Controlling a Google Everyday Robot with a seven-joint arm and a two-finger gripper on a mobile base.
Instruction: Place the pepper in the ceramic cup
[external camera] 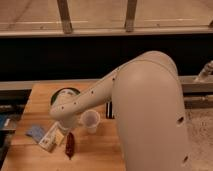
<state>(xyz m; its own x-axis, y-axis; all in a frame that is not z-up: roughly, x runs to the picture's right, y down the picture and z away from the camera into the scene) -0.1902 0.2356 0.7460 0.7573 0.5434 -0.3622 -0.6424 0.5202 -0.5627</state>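
Observation:
The dark red pepper lies on the wooden table near its front left. The white ceramic cup stands upright just right of and behind the pepper. My gripper is at the end of the white arm, low over the table, just above and left of the pepper and left of the cup. The arm's wrist hides most of it.
A green bowl sits behind the arm at the table's back left. A white and yellow packet and a blue item lie left of the pepper. A dark object stands right of the cup. My bulky elbow covers the table's right side.

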